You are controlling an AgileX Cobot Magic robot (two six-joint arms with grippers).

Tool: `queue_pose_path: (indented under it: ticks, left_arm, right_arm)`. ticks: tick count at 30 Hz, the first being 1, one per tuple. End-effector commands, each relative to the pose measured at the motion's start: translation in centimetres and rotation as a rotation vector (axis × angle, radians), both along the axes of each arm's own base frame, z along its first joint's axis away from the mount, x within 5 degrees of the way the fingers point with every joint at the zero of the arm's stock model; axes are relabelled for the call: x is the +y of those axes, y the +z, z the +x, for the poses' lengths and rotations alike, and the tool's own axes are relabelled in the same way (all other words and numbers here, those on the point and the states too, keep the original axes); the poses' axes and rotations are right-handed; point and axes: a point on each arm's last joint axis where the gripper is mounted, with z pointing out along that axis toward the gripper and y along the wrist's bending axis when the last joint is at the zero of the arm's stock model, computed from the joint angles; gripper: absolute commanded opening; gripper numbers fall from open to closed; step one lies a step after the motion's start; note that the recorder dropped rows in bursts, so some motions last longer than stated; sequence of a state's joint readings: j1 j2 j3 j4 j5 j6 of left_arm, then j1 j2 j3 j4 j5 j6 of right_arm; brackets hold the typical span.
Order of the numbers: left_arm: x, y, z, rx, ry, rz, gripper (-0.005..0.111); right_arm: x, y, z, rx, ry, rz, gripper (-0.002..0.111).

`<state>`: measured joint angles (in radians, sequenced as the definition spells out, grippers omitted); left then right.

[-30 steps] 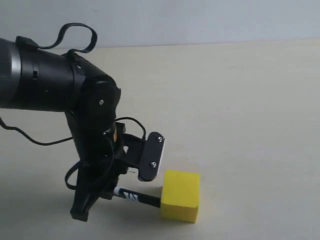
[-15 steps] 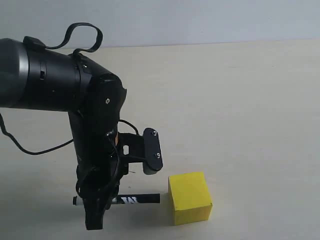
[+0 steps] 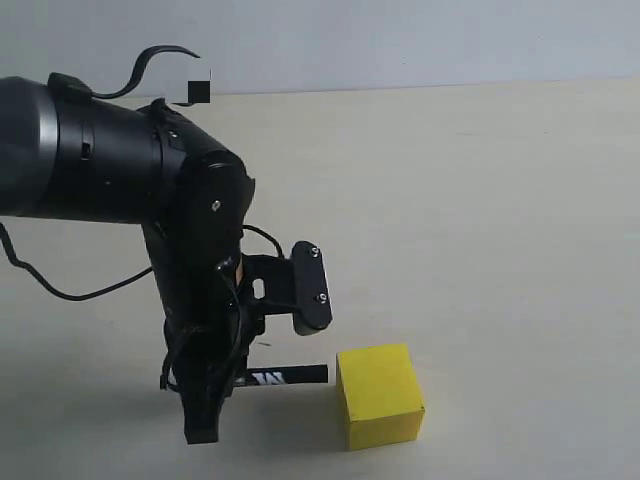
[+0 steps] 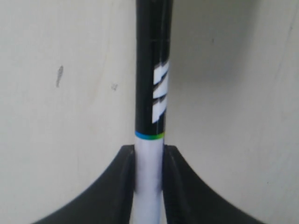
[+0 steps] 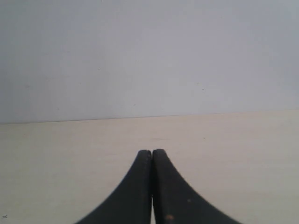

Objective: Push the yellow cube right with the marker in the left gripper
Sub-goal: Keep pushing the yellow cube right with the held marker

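Observation:
The yellow cube [image 3: 380, 395] sits on the pale table near the front edge of the exterior view, turned slightly. My left gripper [image 3: 226, 384] hangs from the thick black arm [image 3: 110, 150] to the cube's left and is shut on the marker [image 3: 287, 376]. The marker lies level, its black lettered cap end pointing right and ending just short of the cube's left face. In the left wrist view the jaws of the left gripper [image 4: 149, 154] clamp the marker's white barrel [image 4: 149, 182], and the black cap [image 4: 152, 70] runs ahead of them. My right gripper [image 5: 152, 153] is shut on nothing and does not show in the exterior view.
The beige table [image 3: 500, 230] stretches to the right and behind the cube, up to a pale grey wall [image 3: 400, 40]. Loose black cables [image 3: 40, 285] loop off the left arm. The right wrist view shows only the gripper's dark shut fingers, the table [image 5: 224, 149] and wall.
A second ago the marker's end pressed on the cube, which then slid right and turned a little. The marker pulled back left, and now has crept right again; the cube stays put.

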<state>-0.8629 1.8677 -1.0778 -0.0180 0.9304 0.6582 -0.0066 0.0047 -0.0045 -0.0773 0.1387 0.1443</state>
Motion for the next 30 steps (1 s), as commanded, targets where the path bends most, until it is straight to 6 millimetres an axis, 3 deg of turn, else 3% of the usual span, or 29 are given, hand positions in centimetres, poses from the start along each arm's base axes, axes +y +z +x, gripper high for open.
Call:
queue_pose_path:
  ticks: [1,5,9,14,23,30]
  left_arm:
    - [0.2,0.0,-0.1,-0.01,-0.068,0.019,0.0]
    - [0.8,-0.9,-1.3,0.025,-0.074,0.045,0.0]
    - [0.2,-1.1,-2.7,-0.011,-0.1,-0.007,0.0]
    - [-0.4,-1.3,-2.3,-0.052,-0.066,-0.052,0.0]
    - [-3.3,-0.1,-0.8,-0.102,-0.051,-0.156,0.0]
    - [-1.8,-0.2,-0.4,-0.069,-0.103,-0.044,0.0]
  right_arm:
    - [0.0,-0.1,0.0,-0.005,0.001,-0.003,0.0]
    - [0.0,-0.1,0.0,-0.005,0.001,-0.003,0.0]
    - [0.0,-0.1,0.0,-0.005,0.001,-0.006,0.0]
    - [0.0,-0.1,0.0,-0.005,0.001,-0.003,0.0]
    - [0.0,-0.1,0.0,-0.005,0.001,-0.005,0.0]
    - [0.0,-0.1,0.0,-0.005,0.001,-0.005,0.0]
